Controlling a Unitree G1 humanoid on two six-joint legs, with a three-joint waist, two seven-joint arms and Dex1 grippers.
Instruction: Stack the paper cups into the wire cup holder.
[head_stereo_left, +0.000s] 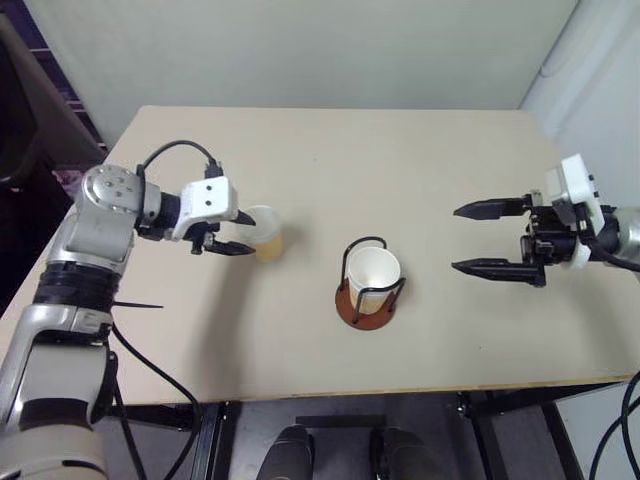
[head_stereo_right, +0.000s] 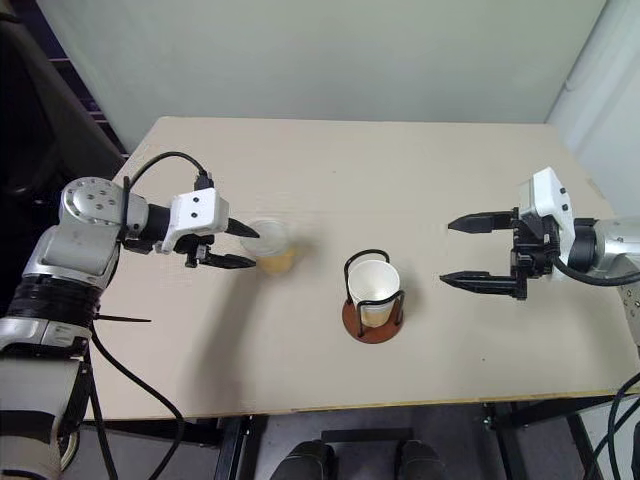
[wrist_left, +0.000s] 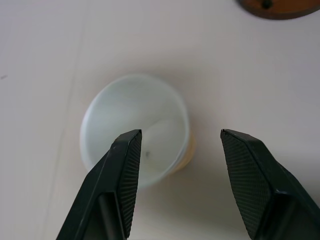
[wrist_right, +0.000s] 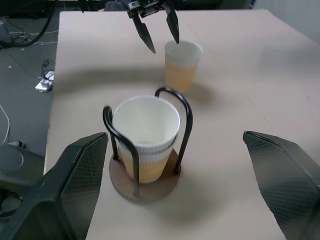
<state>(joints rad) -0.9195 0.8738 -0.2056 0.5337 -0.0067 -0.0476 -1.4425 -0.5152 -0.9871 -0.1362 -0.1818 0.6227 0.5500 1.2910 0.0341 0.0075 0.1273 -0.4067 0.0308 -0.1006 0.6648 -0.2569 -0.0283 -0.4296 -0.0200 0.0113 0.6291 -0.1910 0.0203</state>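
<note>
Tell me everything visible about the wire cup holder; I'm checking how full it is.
The wire cup holder stands upright near the middle of the table, apart from both grippers. It has a round reddish-brown disc base, wood-like, with thin black wire loops arching up. Inside sit nested paper cups, yellow-orange with white rims; the right wrist view shows at least two, one rim peeking below the top cup.

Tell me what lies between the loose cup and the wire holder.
Nothing: bare table separates the loose cup from the wire holder, as the left eye view shows.

A beige table (head_stereo_left: 420, 170) stands against a pale wall (head_stereo_left: 300, 50).
</note>
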